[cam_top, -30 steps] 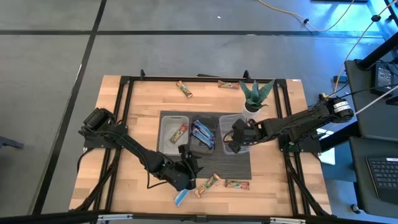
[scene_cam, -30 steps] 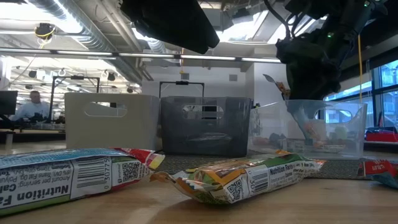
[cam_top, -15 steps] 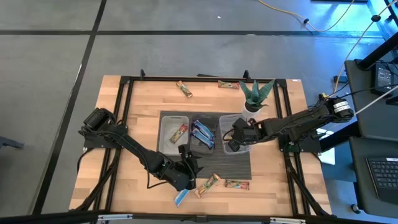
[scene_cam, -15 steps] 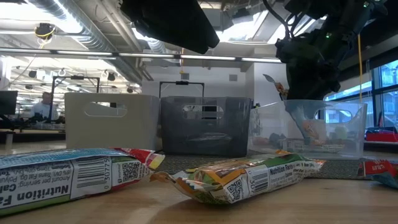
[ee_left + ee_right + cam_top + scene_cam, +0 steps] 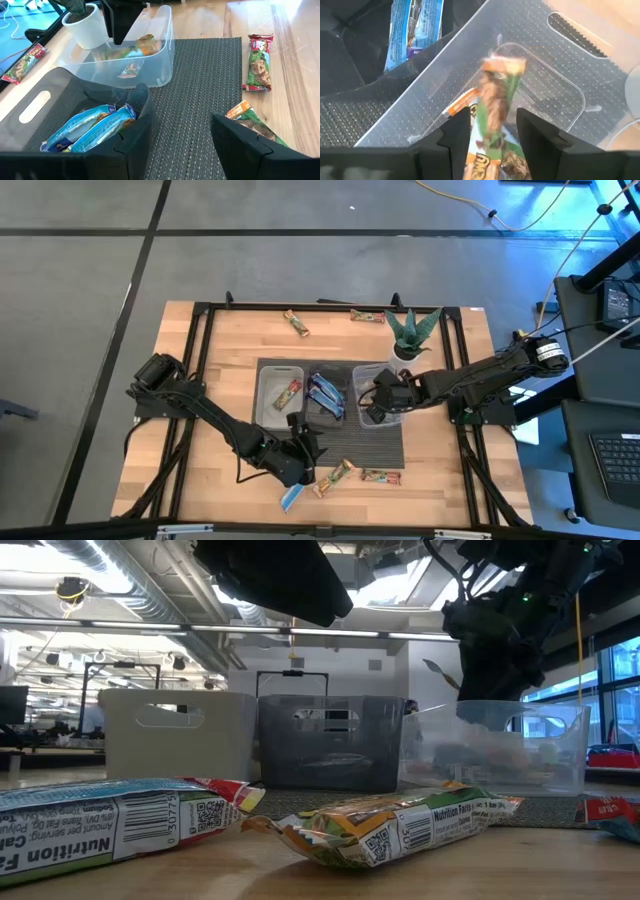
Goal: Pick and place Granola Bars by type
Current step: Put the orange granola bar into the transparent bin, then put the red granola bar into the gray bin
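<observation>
The right fingers [image 5: 492, 137] stand parted over the clear bin [image 5: 560, 65], a green-and-orange granola bar [image 5: 495, 107] blurred between them; the left fingers [image 5: 180, 137] are spread, empty, above the mat [image 5: 205, 75].

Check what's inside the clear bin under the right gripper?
Granola bars with green and orange wrappers lie in the clear bin; one bar shows blurred between the right gripper fingers. Exact count unclear; frosted walls hide the rest.

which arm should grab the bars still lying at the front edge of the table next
Left. Its pincer hangs open right beside the green bar and red bar on the wood. The right pincer is over the clear bin, a green-wrapped bar between its fingers.
</observation>
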`<action>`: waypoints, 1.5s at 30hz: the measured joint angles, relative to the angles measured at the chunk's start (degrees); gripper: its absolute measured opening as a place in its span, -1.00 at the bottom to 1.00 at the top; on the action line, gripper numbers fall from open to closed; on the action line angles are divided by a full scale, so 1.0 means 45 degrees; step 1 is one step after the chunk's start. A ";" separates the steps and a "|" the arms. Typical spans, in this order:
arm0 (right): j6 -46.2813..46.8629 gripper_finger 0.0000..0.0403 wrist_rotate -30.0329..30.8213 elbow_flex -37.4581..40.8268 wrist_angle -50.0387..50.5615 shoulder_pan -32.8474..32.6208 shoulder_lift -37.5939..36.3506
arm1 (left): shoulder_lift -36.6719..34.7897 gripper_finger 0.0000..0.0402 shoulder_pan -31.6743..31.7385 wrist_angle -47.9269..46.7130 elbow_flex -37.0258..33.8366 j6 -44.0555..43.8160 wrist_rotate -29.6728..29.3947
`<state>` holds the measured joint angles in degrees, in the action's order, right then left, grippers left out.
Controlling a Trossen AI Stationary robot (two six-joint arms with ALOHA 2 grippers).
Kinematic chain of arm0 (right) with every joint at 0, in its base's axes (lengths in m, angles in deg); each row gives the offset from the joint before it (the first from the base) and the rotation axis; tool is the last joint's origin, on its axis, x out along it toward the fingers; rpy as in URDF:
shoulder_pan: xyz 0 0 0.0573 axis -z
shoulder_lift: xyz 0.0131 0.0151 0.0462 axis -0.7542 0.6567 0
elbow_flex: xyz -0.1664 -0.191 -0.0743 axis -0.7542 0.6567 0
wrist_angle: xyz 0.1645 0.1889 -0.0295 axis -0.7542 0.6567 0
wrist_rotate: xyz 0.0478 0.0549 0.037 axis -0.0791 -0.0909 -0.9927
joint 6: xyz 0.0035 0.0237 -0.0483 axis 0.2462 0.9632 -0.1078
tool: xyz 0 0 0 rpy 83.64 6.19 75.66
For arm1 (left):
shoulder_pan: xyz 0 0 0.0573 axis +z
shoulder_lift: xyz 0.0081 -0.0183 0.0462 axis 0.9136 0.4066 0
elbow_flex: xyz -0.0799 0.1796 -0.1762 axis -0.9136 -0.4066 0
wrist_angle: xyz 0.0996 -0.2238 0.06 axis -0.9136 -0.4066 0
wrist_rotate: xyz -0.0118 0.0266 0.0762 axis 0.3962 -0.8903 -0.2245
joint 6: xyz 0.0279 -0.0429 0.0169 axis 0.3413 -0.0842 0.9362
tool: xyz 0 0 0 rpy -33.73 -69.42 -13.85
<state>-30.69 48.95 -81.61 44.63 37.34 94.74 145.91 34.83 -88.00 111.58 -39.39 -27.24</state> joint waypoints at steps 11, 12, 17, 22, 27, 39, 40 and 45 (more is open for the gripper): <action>-0.1030 -0.15 0.0008 0.0000 -0.0018 0.0010 0.0000 | 0.0000 -0.04 0.0000 -0.0002 0.0000 0.0000 0.0569; -0.1196 -0.15 0.0065 0.0002 -0.0051 0.0033 0.0000 | 0.0000 -0.04 0.0000 0.0002 0.0000 0.0000 0.0574; -0.2409 -0.15 0.0667 -0.0407 -0.0156 0.0039 -0.0058 | 0.0000 -0.04 0.0000 0.0002 0.0000 0.0000 0.0784; -0.4567 -0.15 0.1657 -0.1670 -0.0294 -0.0436 -0.0063 | 0.0000 -0.04 0.0000 0.0173 0.0000 0.0000 0.1119; -0.6391 -0.15 0.2752 -0.2391 -0.1523 -0.1959 -0.0070 | 0.0000 -0.04 0.0015 0.0172 0.0000 0.0000 0.1606; -0.6024 -0.14 0.3908 -0.1777 -0.2514 -0.5745 -0.0068 | 0.0000 0.18 0.0024 0.0101 0.0000 -0.0126 0.2800; -0.5800 -0.14 0.4113 -0.1636 -0.2514 -0.5906 -0.0068 | 0.0000 0.22 0.0024 0.0099 0.0000 -0.0121 0.3217; -0.5127 -0.14 0.4698 -0.1207 -0.2698 -0.6260 -0.0058 | 0.0000 0.28 -0.0060 0.0099 0.0000 -0.0478 0.5117</action>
<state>-53.77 70.10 -87.04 32.48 9.17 94.48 145.91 34.56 -87.55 111.58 -41.54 -4.21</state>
